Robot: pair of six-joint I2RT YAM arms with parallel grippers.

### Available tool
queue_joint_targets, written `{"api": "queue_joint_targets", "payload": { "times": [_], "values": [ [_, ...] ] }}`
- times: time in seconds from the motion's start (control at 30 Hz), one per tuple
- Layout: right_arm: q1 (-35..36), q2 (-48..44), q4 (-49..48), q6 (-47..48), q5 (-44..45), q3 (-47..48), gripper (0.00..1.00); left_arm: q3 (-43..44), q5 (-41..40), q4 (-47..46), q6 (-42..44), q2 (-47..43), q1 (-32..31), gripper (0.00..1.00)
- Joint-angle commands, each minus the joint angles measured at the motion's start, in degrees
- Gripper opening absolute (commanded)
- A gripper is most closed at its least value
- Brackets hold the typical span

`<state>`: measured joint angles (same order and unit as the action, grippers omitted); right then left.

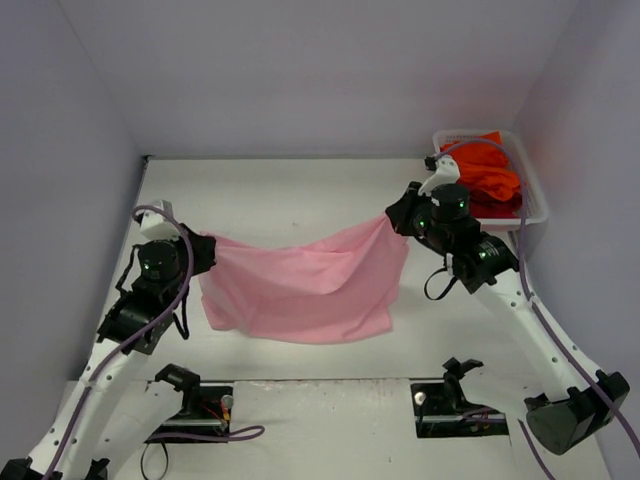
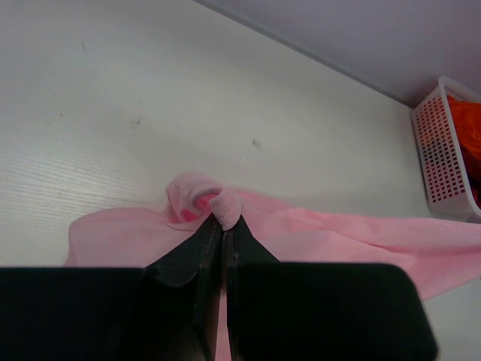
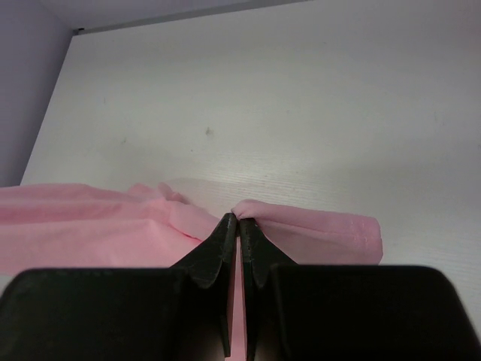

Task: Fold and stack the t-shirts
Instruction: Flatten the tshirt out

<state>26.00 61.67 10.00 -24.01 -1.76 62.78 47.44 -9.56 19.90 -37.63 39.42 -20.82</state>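
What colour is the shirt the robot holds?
The shirt is light pink, clearest in the top view.

pink t-shirt: we hold it stretched between left hand and right hand
orange-red t-shirts: in basket, bench far right corner

Materials: pink t-shirt thin matt cloth, softly creased; orange-red t-shirts matt cloth; basket white plastic mesh; table white, matt, finely grained.

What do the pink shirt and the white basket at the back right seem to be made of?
Pink shirt: thin, soft cloth with a matte finish; it sags, creases and bunches where it is pinched. Basket: probably stiff white plastic, smooth, its walls a regular grid of small holes.
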Motion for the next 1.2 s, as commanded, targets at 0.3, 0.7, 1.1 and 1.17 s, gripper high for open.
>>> {"api": "queue_joint_targets", "payload": {
  "times": [0.3,0.7,1.1,1.17],
  "values": [
    [0.5,1.1,-4.3,2.6,1.5,10.9,0.00,12.0,-7.4,4.4,5.5,-2.9,0.5,0.00],
    [0.5,-5.8,-3.6,3.8,3.9,14.4,0.00,17.8,-10.7,7.3,7.7,-5.9,0.5,0.00],
    [0.5,-9.8,-1.8,3.4,-2.1,21.9,0.00,18.9,-10.7,8.4,6.5,-10.7,0.5,0.00],
    [0.5,-10.4,-1.8,3.4,-3.4,22.6,0.00,19.1,-10.7,8.8,6.4,-11.6,0.5,0.00]
  ]
}}
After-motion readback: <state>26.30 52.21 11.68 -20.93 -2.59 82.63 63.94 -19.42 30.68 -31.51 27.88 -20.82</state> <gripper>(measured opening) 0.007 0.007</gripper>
